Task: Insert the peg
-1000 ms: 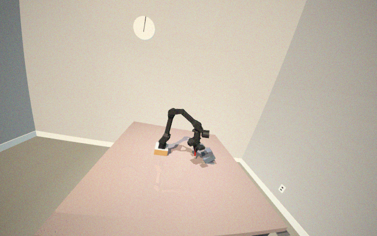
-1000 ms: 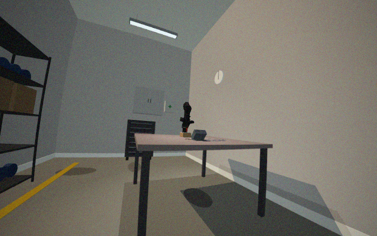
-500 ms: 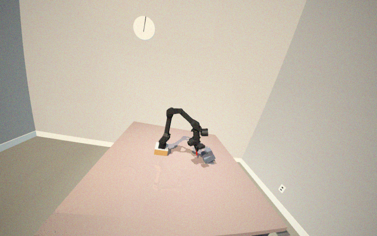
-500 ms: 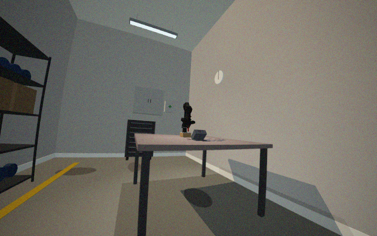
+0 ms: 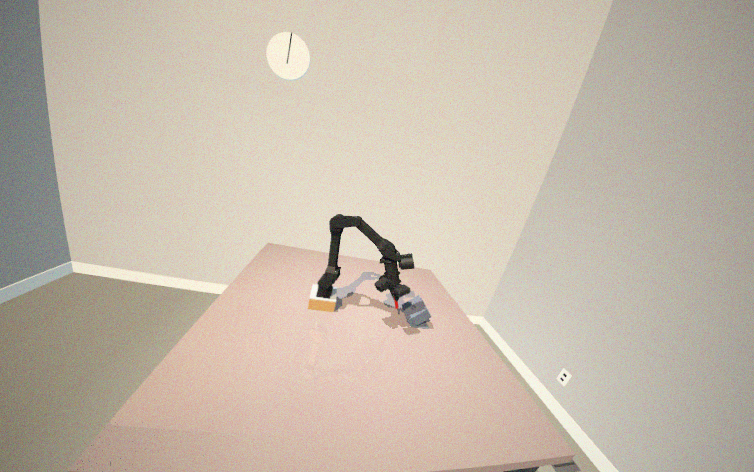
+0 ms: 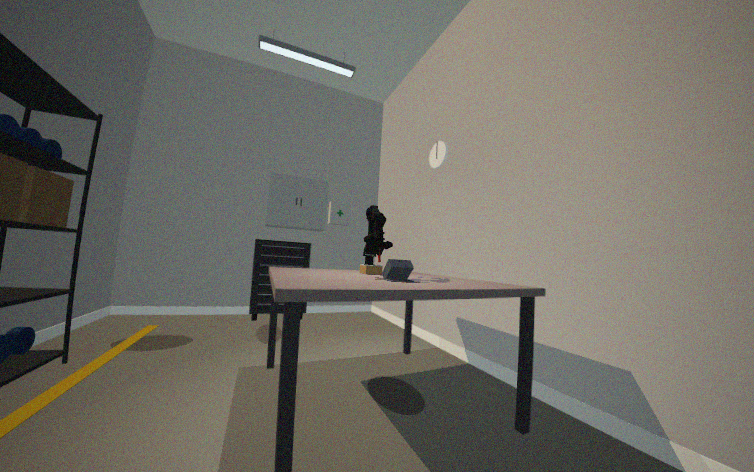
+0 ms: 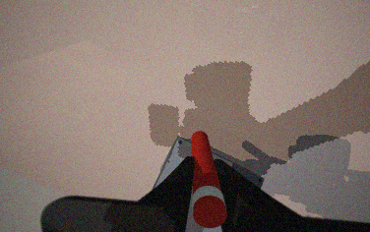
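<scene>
My gripper [image 5: 396,296] [image 6: 377,253] [image 7: 203,164] is shut on the red round peg [image 5: 396,303] [image 6: 379,258] [image 7: 202,152] and holds it above the table [image 5: 267,384] [image 6: 333,284] [image 7: 89,93]. The peg's lower end points down and forward, right at the near upper edge of the grey sloped panel [image 5: 417,312] [image 6: 398,269] [image 7: 172,159]. In the wrist view the peg runs from the bottom middle up over the panel's corner. The hole in the panel's face does not show in any view.
The arm's tan and white base block [image 5: 322,301] [image 6: 370,269] stands left of the panel. Shadows of the arm fall on the table around the panel. A shelf rack [image 6: 33,222] and a dark cabinet [image 6: 278,272] stand off the table.
</scene>
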`<state>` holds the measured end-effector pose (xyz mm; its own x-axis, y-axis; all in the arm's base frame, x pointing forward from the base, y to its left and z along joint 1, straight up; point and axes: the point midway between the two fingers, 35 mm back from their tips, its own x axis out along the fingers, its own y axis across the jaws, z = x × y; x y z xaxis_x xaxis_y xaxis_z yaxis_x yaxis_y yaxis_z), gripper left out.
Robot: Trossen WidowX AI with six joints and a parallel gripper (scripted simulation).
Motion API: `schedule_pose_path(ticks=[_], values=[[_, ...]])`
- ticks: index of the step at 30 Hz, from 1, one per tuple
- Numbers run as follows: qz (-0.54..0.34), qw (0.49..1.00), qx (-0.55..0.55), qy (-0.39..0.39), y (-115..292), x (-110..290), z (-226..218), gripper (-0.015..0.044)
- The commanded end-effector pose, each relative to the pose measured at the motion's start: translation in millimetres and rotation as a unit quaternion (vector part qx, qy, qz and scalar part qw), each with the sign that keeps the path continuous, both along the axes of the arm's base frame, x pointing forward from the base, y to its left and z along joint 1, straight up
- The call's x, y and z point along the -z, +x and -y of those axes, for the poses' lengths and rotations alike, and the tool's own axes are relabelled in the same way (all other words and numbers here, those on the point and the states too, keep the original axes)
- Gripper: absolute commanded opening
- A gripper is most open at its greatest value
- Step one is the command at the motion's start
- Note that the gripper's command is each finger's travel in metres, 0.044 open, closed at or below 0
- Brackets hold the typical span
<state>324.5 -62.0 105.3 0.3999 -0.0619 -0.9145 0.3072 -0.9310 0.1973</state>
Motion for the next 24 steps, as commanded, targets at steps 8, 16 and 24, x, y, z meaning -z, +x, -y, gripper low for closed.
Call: schedule_pose_path(ticks=[8,16,24], values=[[0.04,0.999,0.006,0.009,4.7,-2.2,-10.7,0.0],[0.071,0.997,0.009,0.015,8.3,-5.5,-17.6,0.0],[0.101,0.995,0.013,0.022,11.4,-9.1,-24.7,0.0]])
